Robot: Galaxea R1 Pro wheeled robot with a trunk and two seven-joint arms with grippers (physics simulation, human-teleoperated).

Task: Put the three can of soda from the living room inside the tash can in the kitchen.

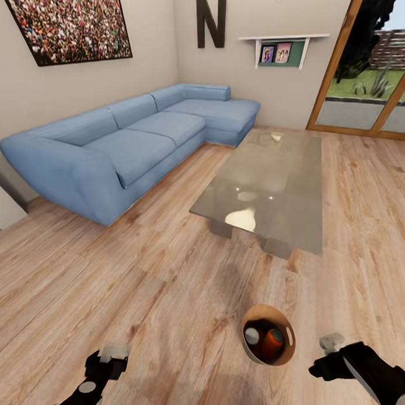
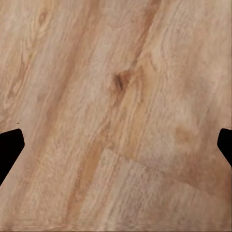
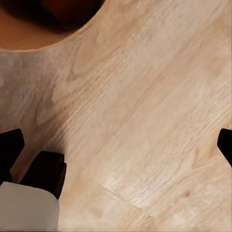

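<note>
- Cans (image 1: 267,338): inside the bin (image 1: 287,331), which stands on the wood floor (image 1: 170,285) just in front of the glass table (image 1: 283,182). One grey top and an orange body show; how many cans it holds cannot be told.
- Left gripper (image 1: 109,360): on the far side of the bin from the right gripper, low over the floor, fingers (image 2: 9,147) spread, empty.
- Right gripper (image 1: 327,350): just beside the bin, fingers (image 3: 9,145) apart, empty.
- Risk: this is the living room, not the kitchen; carrying the bin could tip it and spill the cans.
- Risk: the right arm, so near the rim, could knock the bin over.
- Risk: a one-sided grip on the tapering wall may slip.
</note>
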